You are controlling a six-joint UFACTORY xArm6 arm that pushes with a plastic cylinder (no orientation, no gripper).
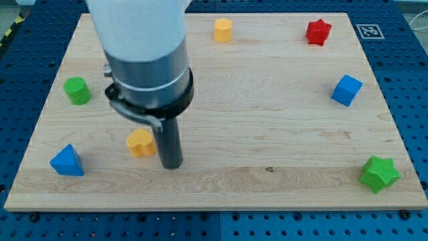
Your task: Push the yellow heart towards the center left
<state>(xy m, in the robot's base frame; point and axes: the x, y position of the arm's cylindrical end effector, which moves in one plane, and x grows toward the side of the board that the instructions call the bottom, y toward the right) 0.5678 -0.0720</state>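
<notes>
Lying flat on the desk (267, 120) in its near-left part, the yellow heart (140, 142) seems to have its lobes toward the far side, though its exact heading is hard to make out. My tip (172, 165) stands just right of it, close beside; contact cannot be judged. This rod tool has nothing to open and holds nothing. Left lie a blue triangular block (67, 161) and a green cylinder (77, 90). The arm's housing hides the far-left desk.

The arm (137, 40) runs off the view's top, so its upper part's cut off. Its body covers the board (267, 100) up-left of my tip (173, 165).
</notes>
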